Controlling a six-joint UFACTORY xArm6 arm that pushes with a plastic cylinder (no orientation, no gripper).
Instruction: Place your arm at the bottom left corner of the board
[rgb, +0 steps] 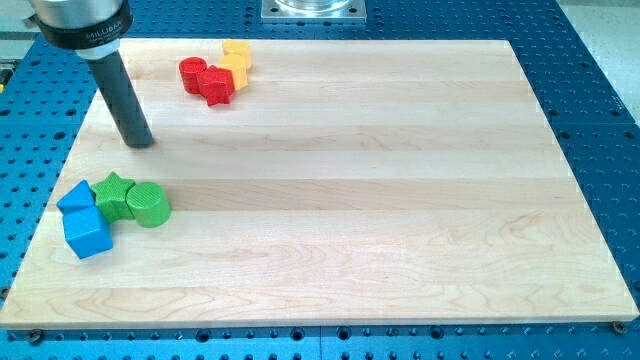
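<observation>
The bottom left corner of the wooden board (30, 318), the arm's goal, lies bare at the near edge, well below my tip. Just above that corner sits a tight cluster: a blue cube (87, 232) nearest the corner, a second blue block (75, 197) touching it from above, a green star (114, 193) beside that, and a green cylinder (148, 205) on the cluster's right. Above the cluster, apart from it, my tip (142, 143) rests on the board; the rod leans, its long axis running from the tip up and toward the view's left into the arm's collar. It carries no jaws, so there is nothing to open or close. A straight run down to the corner would likely meet the blue blocks, so skirting them along the left edge looks wiser. Farthest off, near the top edge, two red blocks (206, 79) huddle against a yellow block (236, 57).
</observation>
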